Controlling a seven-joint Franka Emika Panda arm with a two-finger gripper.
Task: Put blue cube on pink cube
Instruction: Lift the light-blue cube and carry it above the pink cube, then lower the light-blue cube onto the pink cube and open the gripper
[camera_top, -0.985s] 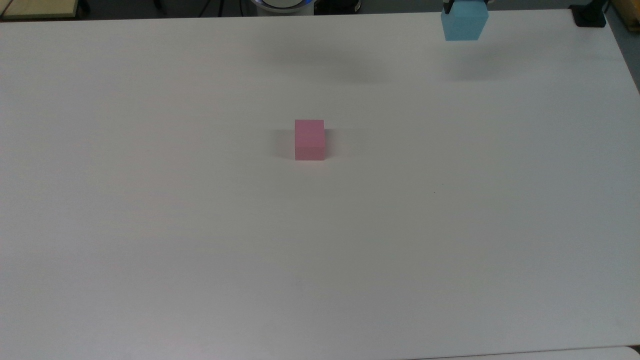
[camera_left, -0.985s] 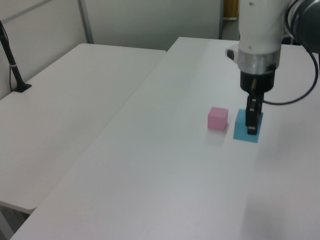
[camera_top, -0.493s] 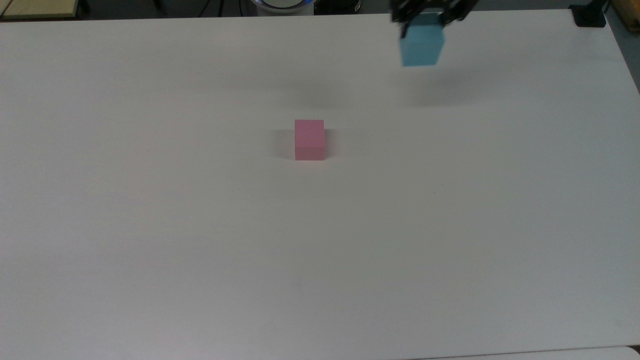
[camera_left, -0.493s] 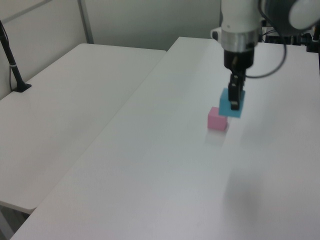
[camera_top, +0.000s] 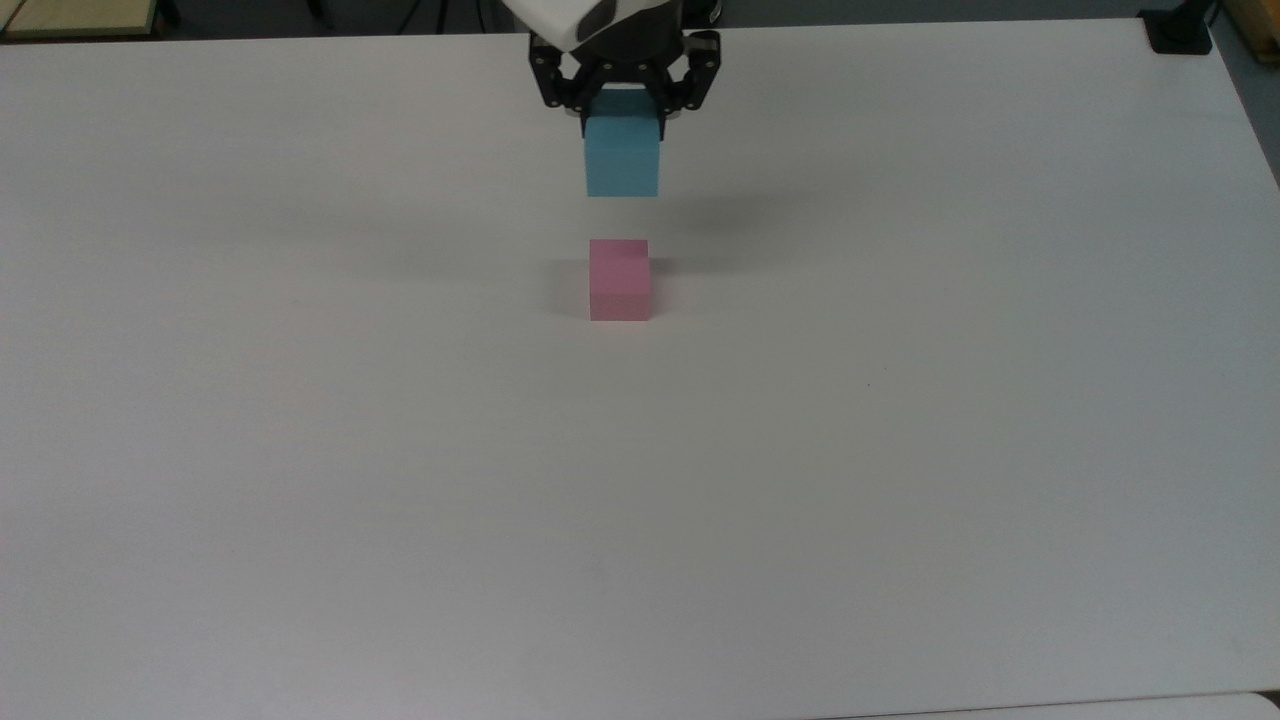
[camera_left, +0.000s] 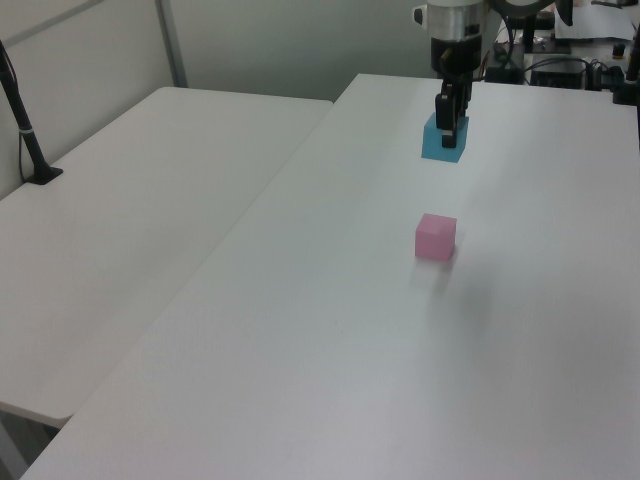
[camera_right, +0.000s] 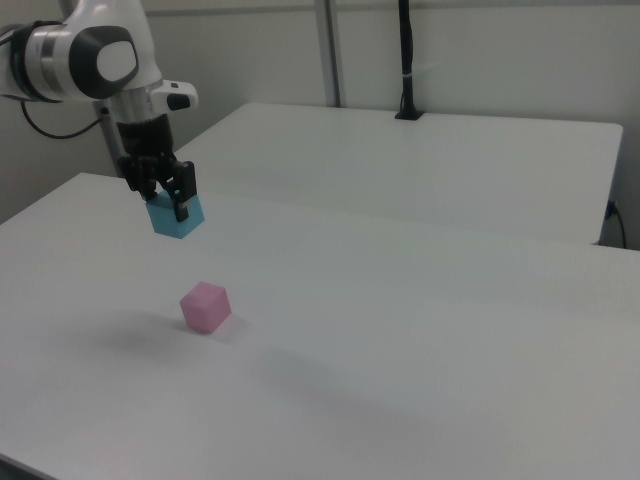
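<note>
Sky-blue against black fingers, the blue cube (camera_top: 622, 155) hangs clamped in the gripper (camera_top: 624, 100), clear of the white table (camera_top: 900, 450); the pink cube (camera_top: 619, 280) sits alone on the table, directly below it in the top view; the right view sets the blue cube (camera_right: 177, 217) up and left of the pink cube (camera_right: 205, 306), its faces turned cornerwise; the left view shows the two well apart.

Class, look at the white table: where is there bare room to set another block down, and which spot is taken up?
The table lies bare on every side of the pink cube. The one busy spot: just behind it, the gripper holds the blue cube aloft.
</note>
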